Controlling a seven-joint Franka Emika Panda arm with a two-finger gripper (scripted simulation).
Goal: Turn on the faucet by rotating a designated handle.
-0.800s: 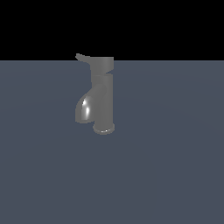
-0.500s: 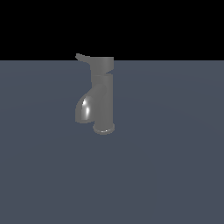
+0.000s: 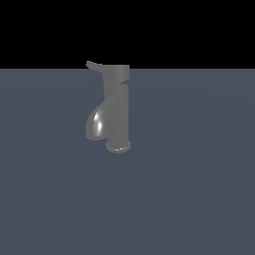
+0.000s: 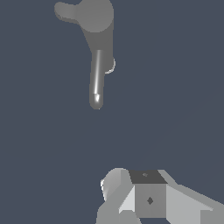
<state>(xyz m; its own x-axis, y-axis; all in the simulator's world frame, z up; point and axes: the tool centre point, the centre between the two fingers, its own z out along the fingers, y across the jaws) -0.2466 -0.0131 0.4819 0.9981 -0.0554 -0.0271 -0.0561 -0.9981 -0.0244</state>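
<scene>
The dark grey faucet (image 3: 118,114) stands upright on a round base flange (image 3: 118,146), its glossy spout (image 3: 97,124) curving down toward the exterior view's left. The handle (image 3: 115,73) caps it, and its thin lever (image 3: 94,65) also points to the exterior view's left. From above in the wrist view I see the faucet (image 4: 97,78) with the handle (image 4: 95,15) and its lever (image 4: 65,11). My white and grey gripper (image 4: 131,181) shows only in the wrist view, well apart from the faucet and touching nothing. Its fingers overlap there, so any gap between them is hidden.
A flat grey-blue surface (image 3: 189,189) carries the faucet and spreads all around it. Beyond its far edge the background is black.
</scene>
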